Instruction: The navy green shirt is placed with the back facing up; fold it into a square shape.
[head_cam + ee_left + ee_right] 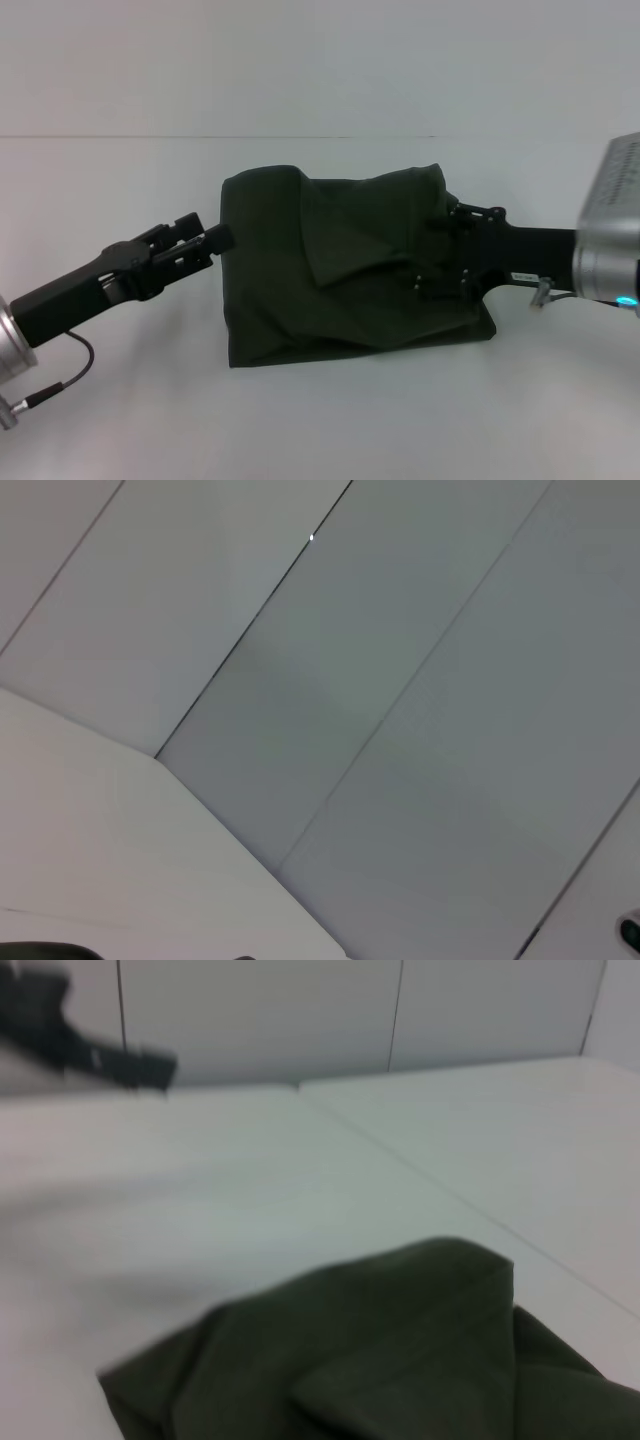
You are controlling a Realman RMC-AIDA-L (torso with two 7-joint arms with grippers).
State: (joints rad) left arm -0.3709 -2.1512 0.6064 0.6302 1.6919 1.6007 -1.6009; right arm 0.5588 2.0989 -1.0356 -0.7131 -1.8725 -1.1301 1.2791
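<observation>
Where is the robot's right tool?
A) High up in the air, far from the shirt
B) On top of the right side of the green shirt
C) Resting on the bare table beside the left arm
B: in the head view the right tool lies over the right side of the dark olive-green shirt, while the left tool sits at the shirt's left edge.

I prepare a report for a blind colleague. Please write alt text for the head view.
A large dark olive-green short-sleeved shirt of soft knit lies partly folded into a rumpled block on a white table. The black left gripper is at the shirt's left edge, and the black right gripper is over its right side.
</observation>
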